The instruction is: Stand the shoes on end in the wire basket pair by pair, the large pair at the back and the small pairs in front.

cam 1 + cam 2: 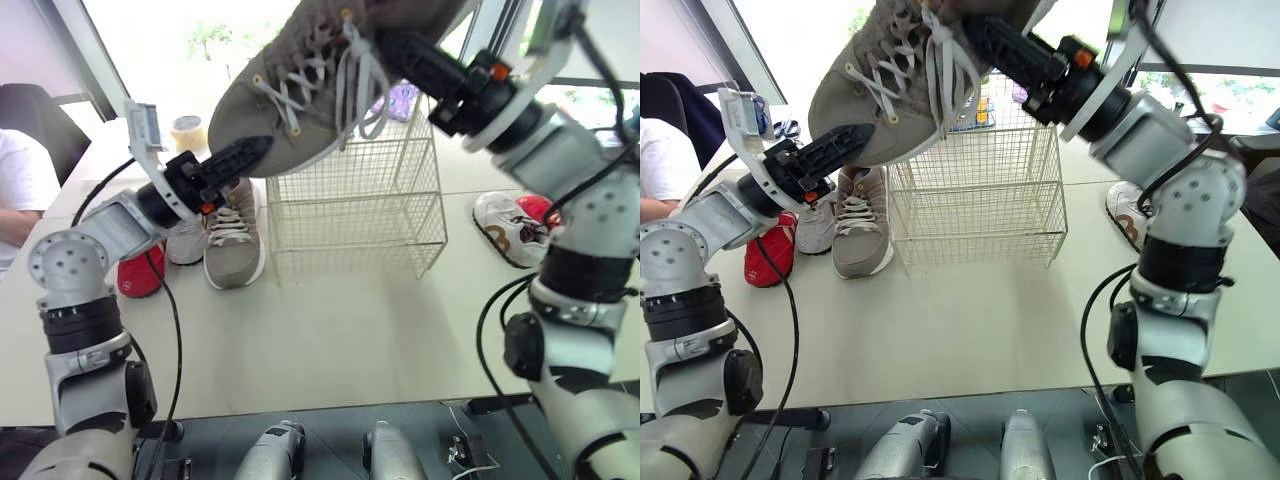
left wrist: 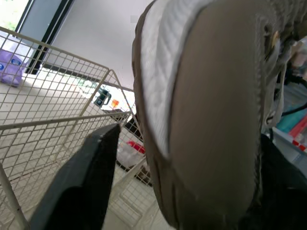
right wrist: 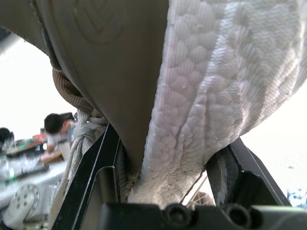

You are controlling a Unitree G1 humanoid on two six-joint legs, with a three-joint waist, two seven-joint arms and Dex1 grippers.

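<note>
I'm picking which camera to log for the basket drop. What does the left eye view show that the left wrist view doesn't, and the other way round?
Left eye view, not the wrist: the right gripper shut on the tan shoe at its heel end, plus a second tan shoe, a red shoe and a white shoe lying on the table. Left wrist view, not the eye: a clear gap between one black finger and the shoe's toe, so the left gripper is open. Both: the raised tan shoe and the wire basket.
</note>
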